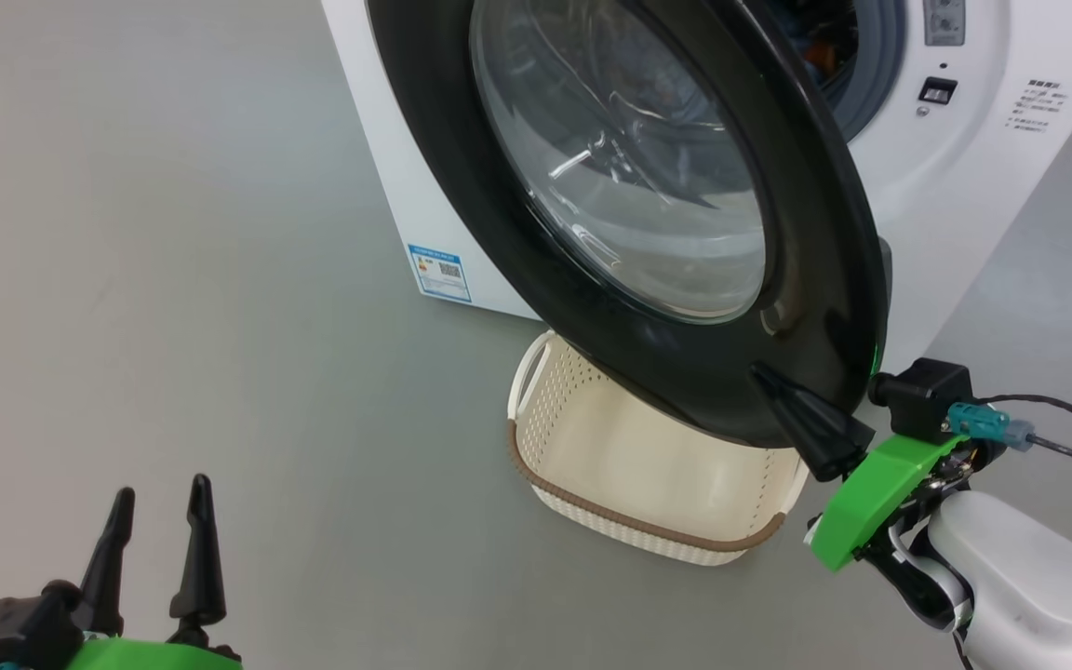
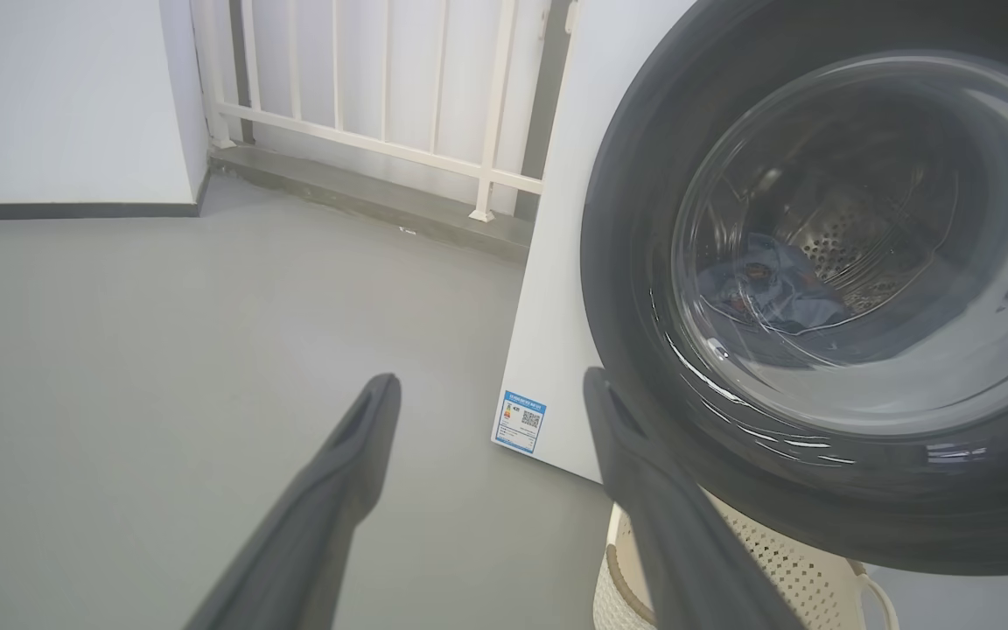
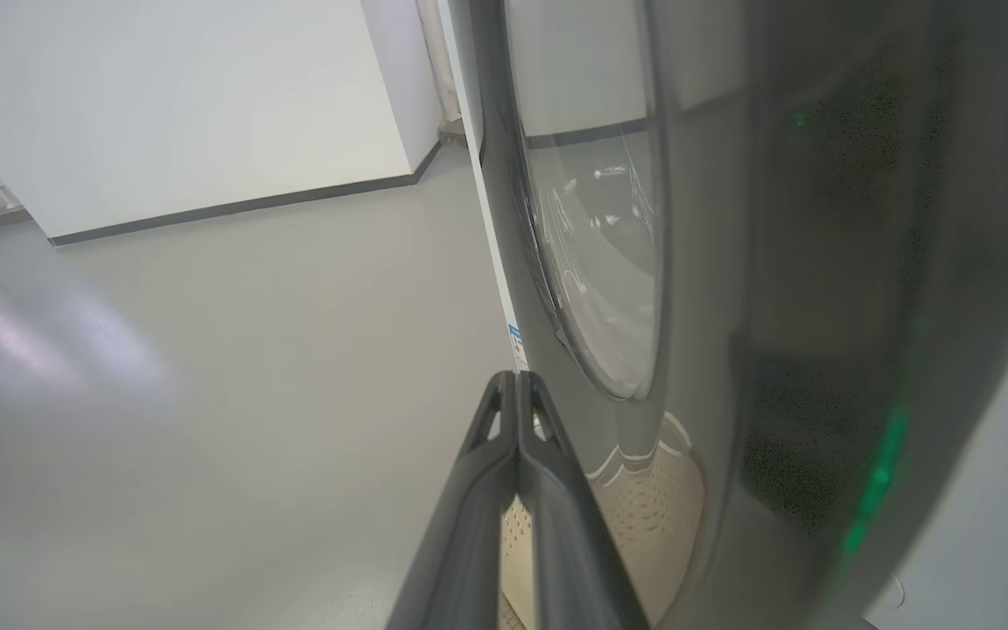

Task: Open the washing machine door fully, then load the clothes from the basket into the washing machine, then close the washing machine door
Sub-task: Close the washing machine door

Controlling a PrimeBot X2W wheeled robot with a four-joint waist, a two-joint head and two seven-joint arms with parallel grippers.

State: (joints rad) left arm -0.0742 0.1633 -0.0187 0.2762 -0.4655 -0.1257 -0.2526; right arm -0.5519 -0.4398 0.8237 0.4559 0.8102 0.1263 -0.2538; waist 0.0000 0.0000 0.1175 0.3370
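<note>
Door (image 1: 685, 372) big and round: wide glossy black rim, bulging clear glass window (image 1: 620, 158) streaked with reflections. It stands part open, swung out from the white boxy washing machine (image 1: 945, 214) at 12 to 1 o'clock in the head view, with its lower edge hanging over the basket (image 1: 638, 542). Basket at 5 o'clock, on the floor just in front of the machine: cream perforated plastic, rounded rectangle, brown rim band, loop handle at its far end, bare inner bottom showing. Floor (image 1: 173, 279) smooth matte grey. Small blue label (image 1: 439, 272) low on the machine's front corner.

Right gripper (image 1: 761, 372) at 4 o'clock: two dark tapered fingers pressed fully together, nothing between them, tips over the door's black rim at its lower right. Whether they touch it, can't tell. Green plastic bracket (image 1: 871, 498) and smooth pale forearm behind. Left gripper (image 1: 162, 487) at 7 o'clock: fingers spread wide, holding nothing, over bare floor, well apart from the door.

Left wrist view adds a look through the glass: perforated steel drum (image 2: 863, 227) with clothes (image 2: 766, 293), crumpled blue fabric, lying in it. It also has a white railing (image 2: 381, 87) at 11 o'clock.

Right wrist view adds the door nearly edge-on: the window bulges out at 1 o'clock, a green glint sits on the rim at 4 o'clock, and a white wall (image 3: 206, 105) with dark skirting is at 10 o'clock.
</note>
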